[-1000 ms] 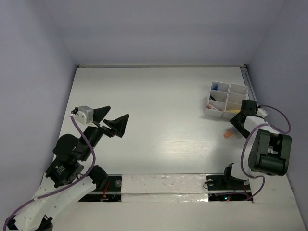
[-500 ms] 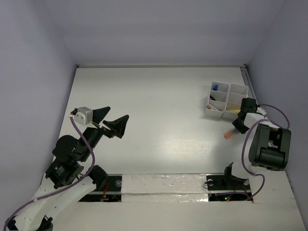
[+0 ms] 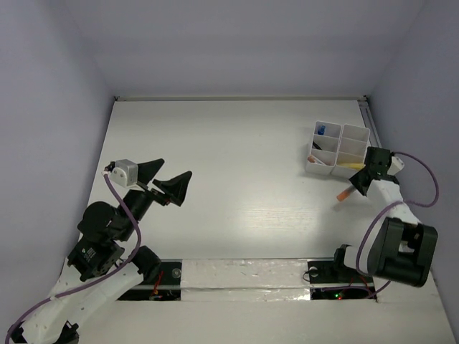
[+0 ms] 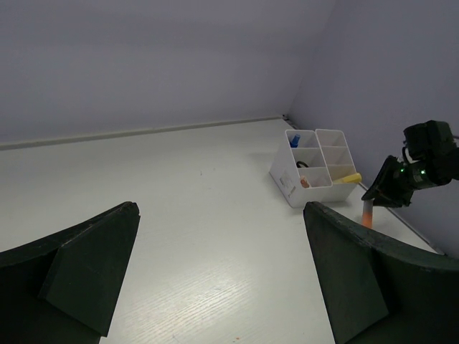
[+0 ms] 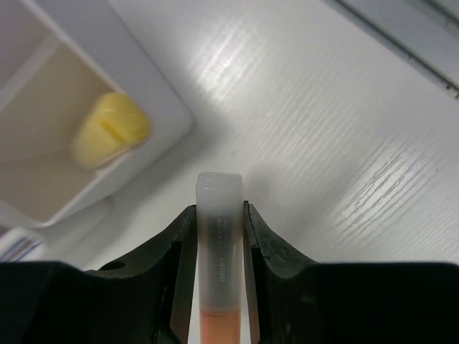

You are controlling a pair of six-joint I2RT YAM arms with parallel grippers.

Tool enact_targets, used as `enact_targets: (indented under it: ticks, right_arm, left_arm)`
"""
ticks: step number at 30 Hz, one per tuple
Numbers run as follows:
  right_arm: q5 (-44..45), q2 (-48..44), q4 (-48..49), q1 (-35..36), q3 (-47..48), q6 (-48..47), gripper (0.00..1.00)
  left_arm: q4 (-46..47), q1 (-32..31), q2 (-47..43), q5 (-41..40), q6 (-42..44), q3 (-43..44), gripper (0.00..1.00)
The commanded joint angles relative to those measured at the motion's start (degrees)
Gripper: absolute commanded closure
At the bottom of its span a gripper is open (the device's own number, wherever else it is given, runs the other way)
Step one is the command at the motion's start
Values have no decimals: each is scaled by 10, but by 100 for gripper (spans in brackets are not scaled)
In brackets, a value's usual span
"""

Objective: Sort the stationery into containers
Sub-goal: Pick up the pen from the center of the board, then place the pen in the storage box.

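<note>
My right gripper is shut on an orange marker with a frosted white cap, held beside the near right corner of the white organizer tray. The marker's orange end sticks out toward the near left. A yellow marker lies in the tray compartment closest to the gripper. The tray also holds a blue item and a pink one. My left gripper is open and empty over the table's left side, far from the tray.
A metal rail runs along the table's right edge just behind the right gripper. The side walls stand close on both sides. A taped strip lines the near edge.
My right gripper has moved a little away and to the right with the orange marker, toward the tray's near right corner, and the arm's elbow has swung nearer. The left arm has not moved.
</note>
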Motion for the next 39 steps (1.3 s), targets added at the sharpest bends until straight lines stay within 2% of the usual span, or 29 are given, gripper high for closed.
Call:
enact_targets:
  ticks: [1,4,7,10,16,27,39]
  right_arm:
    - [-2,-97,17,16,1,0,92]
    - [28,-170,62,35,0,-16,94]
    - [85,-187,135,40,0,-30,95]
    - [125,-168,210,47,6,-52,95]
    - [234,-67,382,113,26,-119,97]
    - [295,35,518,137,33,-190,100]
    - [333,102,573,169,5,-191,99]
  left_arm:
    - [29,3,7,0,-2,-5,1]
    - [29,3,12,-1,-1,-5,1]
    - [29,3,18,-1,-1,-6,1]
    - [29,9,27,-2,-1,-6,1]
    - [28,15,45,-7,0,-7,1]
    - [32,48,71,11,-1,-10,1]
    - [35,60,85,21,-1,-11,1]
